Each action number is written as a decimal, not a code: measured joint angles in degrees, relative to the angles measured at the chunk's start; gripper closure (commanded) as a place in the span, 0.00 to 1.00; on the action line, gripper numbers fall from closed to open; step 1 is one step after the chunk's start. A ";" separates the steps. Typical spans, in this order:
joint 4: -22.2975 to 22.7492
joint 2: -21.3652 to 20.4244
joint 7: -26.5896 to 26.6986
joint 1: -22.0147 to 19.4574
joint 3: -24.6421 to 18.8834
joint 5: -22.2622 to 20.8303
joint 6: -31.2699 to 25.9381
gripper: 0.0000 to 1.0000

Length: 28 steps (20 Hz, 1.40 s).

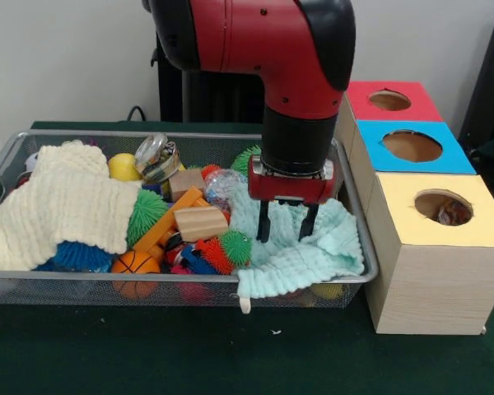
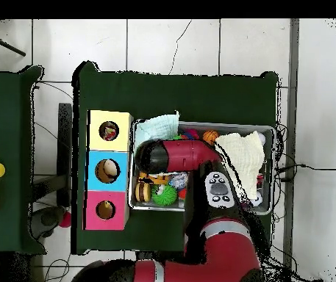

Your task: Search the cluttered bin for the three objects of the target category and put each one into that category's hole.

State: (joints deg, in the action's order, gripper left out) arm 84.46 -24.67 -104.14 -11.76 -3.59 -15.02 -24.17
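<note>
The silver wire-mesh bin (image 1: 0,164) stands at the left, filled with toys and cloths; it also shows in the overhead view (image 2: 272,132). My gripper (image 1: 286,224) hangs over the bin's right end. It is open and empty, with its fingertips (image 1: 263,232) at a mint green cloth (image 1: 313,251). In the overhead view the arm (image 2: 178,154) hides the gripper. The yellow-topped box's hole (image 1: 438,200) is to the right of the bin, and a multicoloured patterned object (image 1: 454,216) lies inside it. The hole also shows in the overhead view (image 2: 109,132). No knotted fabric ball shows plainly in the bin.
A cream knitted cloth (image 1: 62,206) covers the bin's left part. Between the cloths lie a green spiky ball (image 1: 146,212), wooden blocks (image 1: 200,222), a small basketball (image 1: 135,263), a yellow ball (image 1: 123,167) and a tin (image 1: 155,156). Blue-topped (image 1: 412,146) and red-topped (image 1: 389,100) boxes stand behind the yellow one.
</note>
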 measured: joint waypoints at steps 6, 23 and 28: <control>-2.74 5.64 0.00 -0.01 1.29 -1.13 10.16 0.00; -1.92 5.37 0.00 -2.57 -1.88 -1.23 10.48 1.00; -0.72 2.32 0.00 -4.16 -2.84 -1.21 2.19 1.00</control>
State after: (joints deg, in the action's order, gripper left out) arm 83.74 -22.35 -104.14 -15.92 -6.43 -16.23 -21.98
